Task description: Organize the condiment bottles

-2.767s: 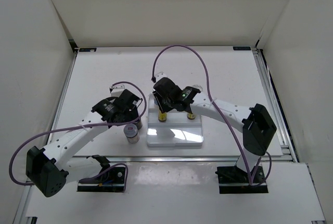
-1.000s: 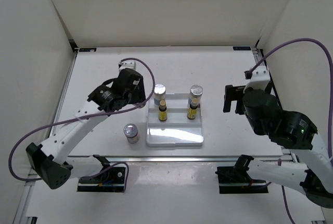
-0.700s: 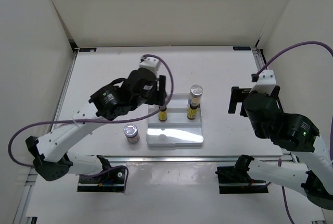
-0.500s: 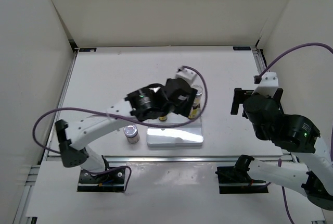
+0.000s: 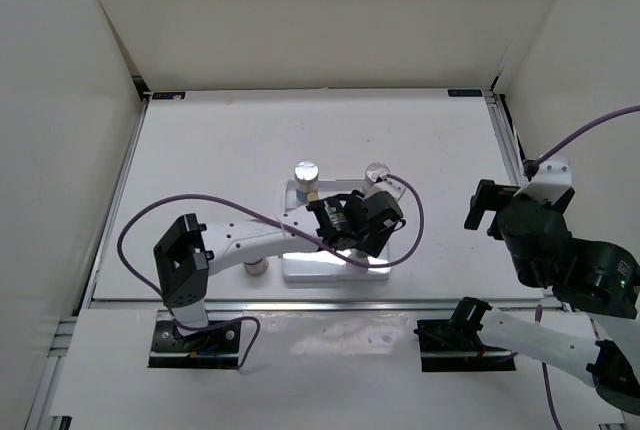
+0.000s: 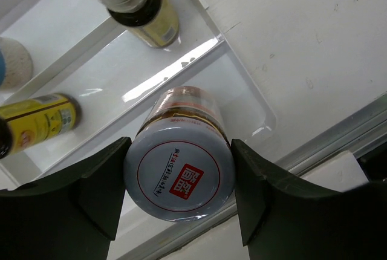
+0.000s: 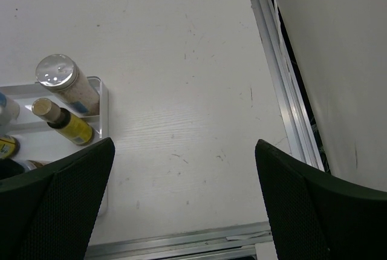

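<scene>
A squat jar [image 6: 180, 163] is pinched between the left gripper [image 6: 179, 178]'s fingers [image 6: 91, 193] over the front step of the tray [image 6: 239, 81], two yellow bottles [image 6: 145, 12] and two shakers [image 5: 306, 172] are already seated beyond the fingertips, a second jar [image 5: 257, 268] is left outside the tray, well apart from them, and the right gripper [image 7: 184, 199] is held spread and empty.
</scene>
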Controlling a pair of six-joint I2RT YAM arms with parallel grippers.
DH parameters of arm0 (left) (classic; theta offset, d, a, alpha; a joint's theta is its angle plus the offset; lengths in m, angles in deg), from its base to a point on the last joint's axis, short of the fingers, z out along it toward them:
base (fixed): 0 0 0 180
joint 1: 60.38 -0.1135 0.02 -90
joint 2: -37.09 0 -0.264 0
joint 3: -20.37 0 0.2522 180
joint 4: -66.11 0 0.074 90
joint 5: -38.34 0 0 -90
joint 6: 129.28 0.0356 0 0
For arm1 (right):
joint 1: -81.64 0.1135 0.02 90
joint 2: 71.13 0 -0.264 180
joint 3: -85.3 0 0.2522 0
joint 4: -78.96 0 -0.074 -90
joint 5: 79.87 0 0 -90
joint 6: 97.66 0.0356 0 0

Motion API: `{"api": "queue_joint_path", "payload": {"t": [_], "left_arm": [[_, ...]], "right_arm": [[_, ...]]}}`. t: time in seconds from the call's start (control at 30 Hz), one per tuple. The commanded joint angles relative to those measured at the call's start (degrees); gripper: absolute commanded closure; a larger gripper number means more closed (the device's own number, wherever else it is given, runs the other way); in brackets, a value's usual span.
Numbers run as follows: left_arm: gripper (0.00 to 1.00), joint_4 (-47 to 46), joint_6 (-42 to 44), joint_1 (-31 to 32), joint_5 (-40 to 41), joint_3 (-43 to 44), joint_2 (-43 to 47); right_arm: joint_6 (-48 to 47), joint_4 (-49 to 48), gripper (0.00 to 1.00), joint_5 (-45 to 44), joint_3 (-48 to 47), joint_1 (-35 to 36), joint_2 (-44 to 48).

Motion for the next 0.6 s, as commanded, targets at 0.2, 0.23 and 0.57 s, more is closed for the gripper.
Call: {"api": "queue_joint_path", "payload": {"t": [0.2, 0.23, 0.57], "left_arm": [[0.89, -10.93, 0.38, 1.41, -2.46, 0.78, -3.94], [0.89, -10.93, 0.38, 1.41, -2.46, 0.79, -4.81], [0.51, -10.32, -0.76, 1.41, -3.6, -0.27, -4.92]], "right_arm": [[4.57, 2.18, 0.0, -0.83, 4.55, 0.12, 1.24], [5.28, 2.19, 0.0, -0.83, 5.51, 0.12, 1.24], [12.23, 7.11, 0.0, -0.31, 9.21, 0.12, 1.76]]}}
